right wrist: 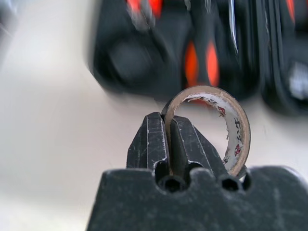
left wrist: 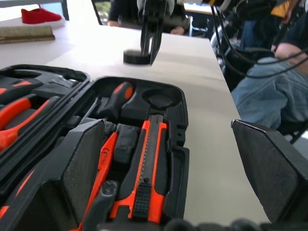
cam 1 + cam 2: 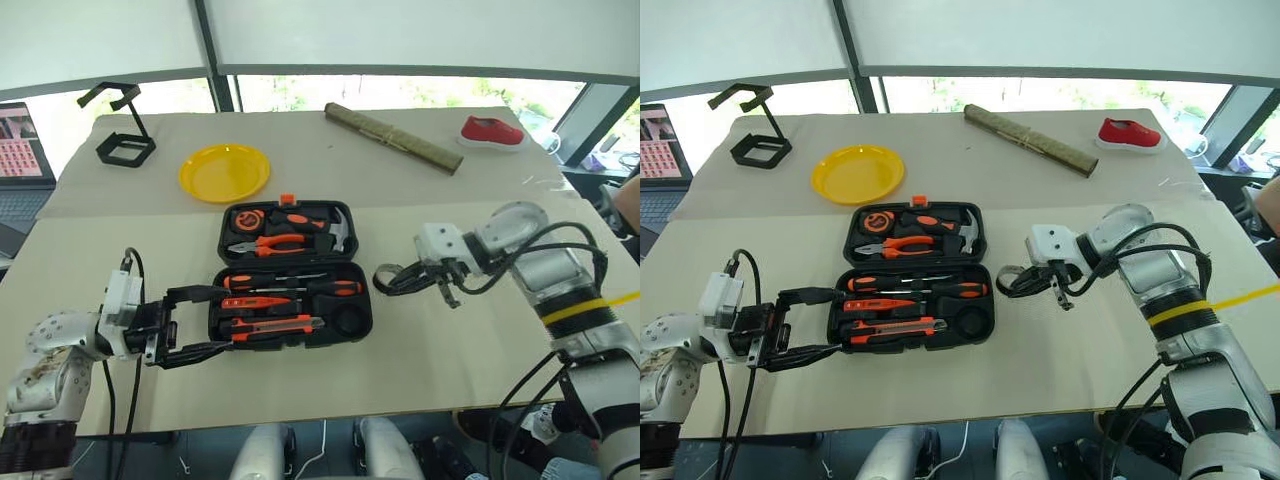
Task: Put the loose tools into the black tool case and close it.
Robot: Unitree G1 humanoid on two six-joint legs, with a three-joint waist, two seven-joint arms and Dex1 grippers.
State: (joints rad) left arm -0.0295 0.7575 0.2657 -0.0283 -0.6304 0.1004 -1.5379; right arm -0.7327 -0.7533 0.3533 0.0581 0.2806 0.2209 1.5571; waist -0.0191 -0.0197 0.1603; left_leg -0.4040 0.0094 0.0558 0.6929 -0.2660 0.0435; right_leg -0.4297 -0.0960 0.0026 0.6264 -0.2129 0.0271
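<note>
One tape roll (image 1: 226,130) rim in right claw (image 1: 168,139), close-up.

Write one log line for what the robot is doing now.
right end effector: shut on small grey tape roll | left end effector: open, beside open black moulded-plastic tool case | round recess: unfilled

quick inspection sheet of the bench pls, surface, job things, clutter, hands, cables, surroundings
surface: table under beige sheets, case near its middle
job's things: black tool case lies open; screwdrivers, tester pen and utility knife sit in the near half; round recess vacant; tape roll held off the table
clutter: yellow plate, wire stand, rolled mat, red shoe
hands: left hand open beside the case; right hand shut on tape roll
cables: black leads along both arms
surroundings: windows behind; seated person's legs; laptop at left
</note>
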